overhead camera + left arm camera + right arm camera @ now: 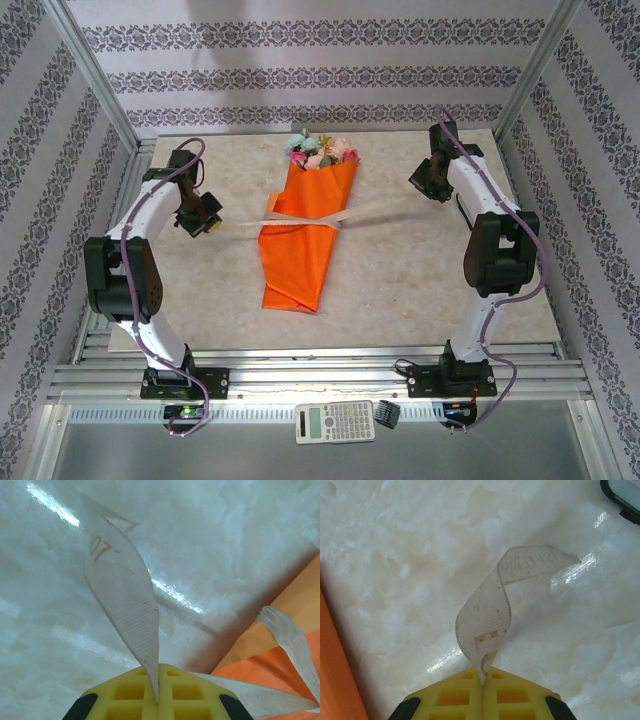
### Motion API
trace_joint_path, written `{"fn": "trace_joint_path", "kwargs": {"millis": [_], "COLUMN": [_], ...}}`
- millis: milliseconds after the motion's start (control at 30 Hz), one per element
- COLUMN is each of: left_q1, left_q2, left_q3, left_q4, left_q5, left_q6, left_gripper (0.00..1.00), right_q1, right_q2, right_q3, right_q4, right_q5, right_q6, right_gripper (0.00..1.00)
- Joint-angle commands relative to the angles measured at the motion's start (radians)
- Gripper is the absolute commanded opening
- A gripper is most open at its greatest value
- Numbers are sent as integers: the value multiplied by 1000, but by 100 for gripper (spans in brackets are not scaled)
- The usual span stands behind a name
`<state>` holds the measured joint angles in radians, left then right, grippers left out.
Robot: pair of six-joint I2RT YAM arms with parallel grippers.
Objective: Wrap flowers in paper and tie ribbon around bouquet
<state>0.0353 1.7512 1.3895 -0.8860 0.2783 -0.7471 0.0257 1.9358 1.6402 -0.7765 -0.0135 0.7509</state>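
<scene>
Closest to the lens are the yellow left fingers (167, 676), pinched flat on one tail of the ribbon (125, 595). On the other side the right fingers (492, 677) do the same with the other tail. So both are clamped on ribbon, with a short twisted stub poking out past the tips.

Big picture: there's a marble-look table (430, 290), and the bouquet (300, 240) lies roughly mid-table, wide end far, narrow end near. Its orange paper (270, 665) is already rolled around the stems, and the flowers (320, 152) peek out at the far end. The ribbon crosses the upper part of the cone, with what looks like a crossing or loose knot near its right edge. From there it runs out left and right to the two arms. Going by its shadow, the right run hangs off the table.

I'd call this the cinching pull. Tips, for what they're worth:
- Pull both sides outward at the same rate, so the cone doesn't skid or spin toward one arm.
- Keep the pull low and along the ribbon's line rather than upward, or the bouquet lifts.
- Go slow as it tightens, because thin paper crumples fast.
- Those stubs are short, so a jerk could slip a tail right out of the fingers.
</scene>
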Motion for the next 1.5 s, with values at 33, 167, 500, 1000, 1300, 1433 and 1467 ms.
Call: {"fn": "trace_joint_path", "kwargs": {"millis": [33, 167, 500, 1000, 1300, 1433, 1467], "left_q1": [12, 10, -139, -227, -218, -219, -219], "left_q2": [48, 82, -115, 82, 181, 173, 170], "left_q3": [-11, 3, -90, -139, -112, -123, -128], "left_q4": [59, 51, 95, 454, 462, 475, 483], "left_q5": [56, 77, 36, 60, 87, 78, 83], "left_q6": [-52, -60, -350, -877, -857, -841, -838], "left_gripper": [7, 30, 49, 53, 50, 36, 33], "right_q1": [-3, 7, 9, 10, 24, 93, 120], "right_q2": [17, 31, 2, 4, -26, -100, -108], "right_q3": [-1, -23, -76, -112, -155, -245, -266], "right_q4": [-37, -49, -42, -29, -29, 40, 68], "right_q5": [19, -7, -5, -43, -47, -103, -129], "right_q6": [-25, -24, -28, -42, 3, 138, 197], "right_gripper": [0, 0, 0, 0, 38, 46, 46]}}
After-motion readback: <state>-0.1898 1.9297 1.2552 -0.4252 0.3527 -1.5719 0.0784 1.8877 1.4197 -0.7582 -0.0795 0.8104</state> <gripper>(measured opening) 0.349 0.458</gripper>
